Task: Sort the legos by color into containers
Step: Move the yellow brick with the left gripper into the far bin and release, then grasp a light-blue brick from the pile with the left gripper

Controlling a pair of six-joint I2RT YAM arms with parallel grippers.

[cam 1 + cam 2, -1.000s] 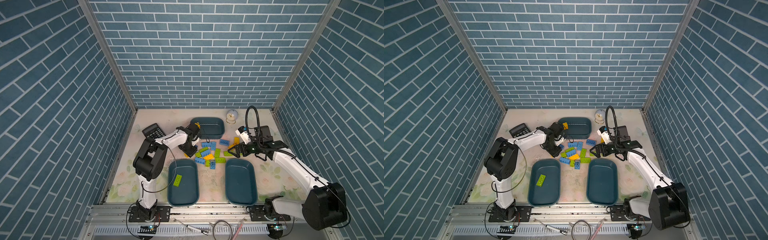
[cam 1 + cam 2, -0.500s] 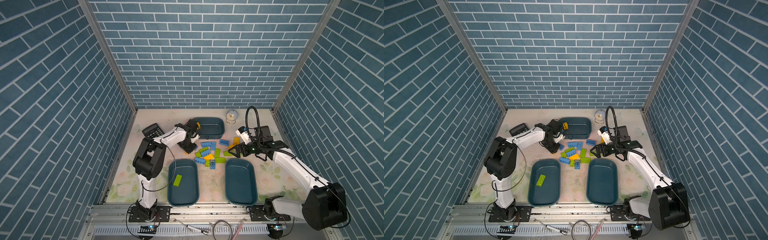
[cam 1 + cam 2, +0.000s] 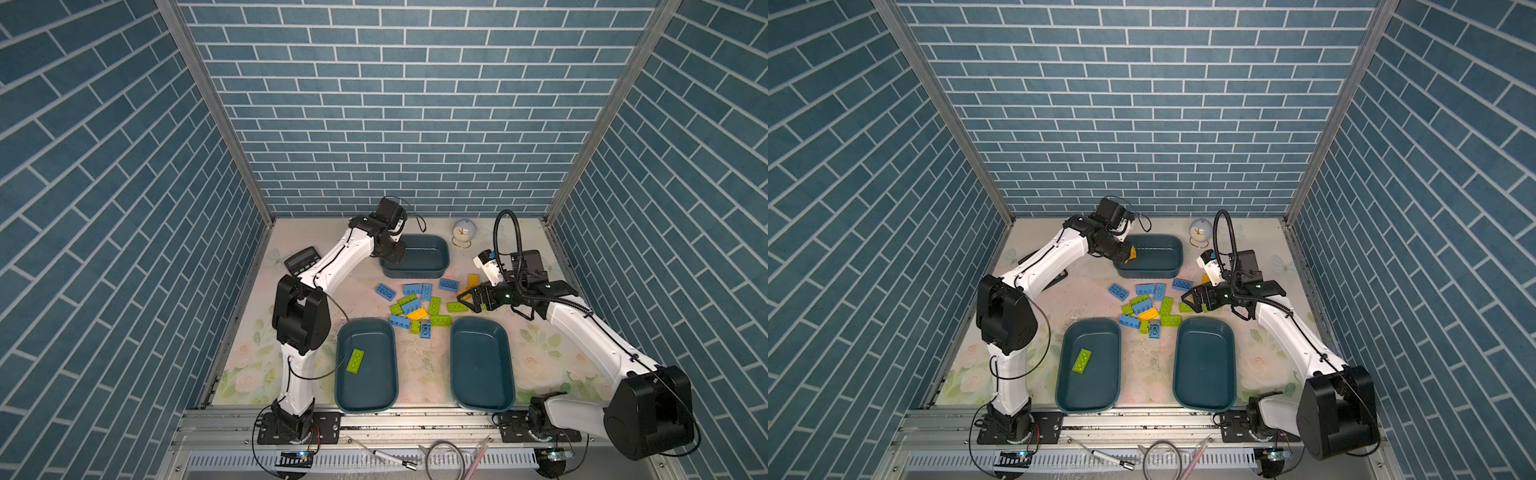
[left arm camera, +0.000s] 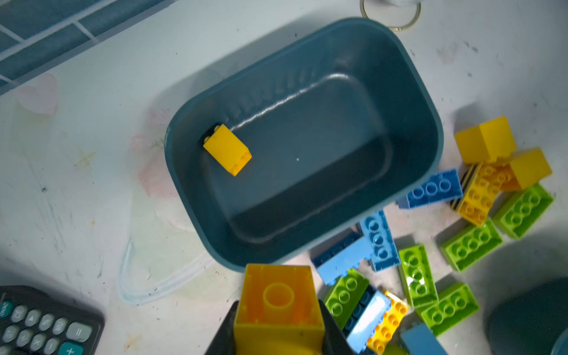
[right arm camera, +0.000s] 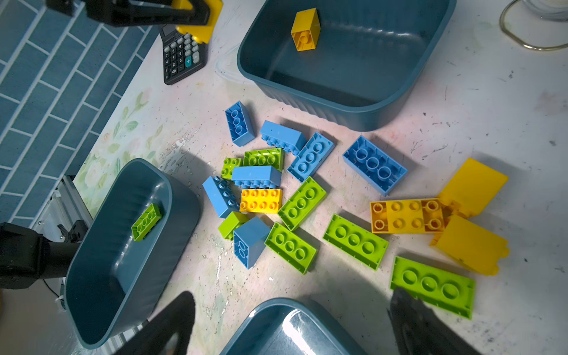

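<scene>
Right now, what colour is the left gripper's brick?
The brick is yellow-orange, clearest in the left wrist view.

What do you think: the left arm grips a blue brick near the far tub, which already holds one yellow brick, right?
Not quite: the gripped brick is yellow, not blue, as the left wrist view shows. The left end effector holds it near the far tub.
</scene>
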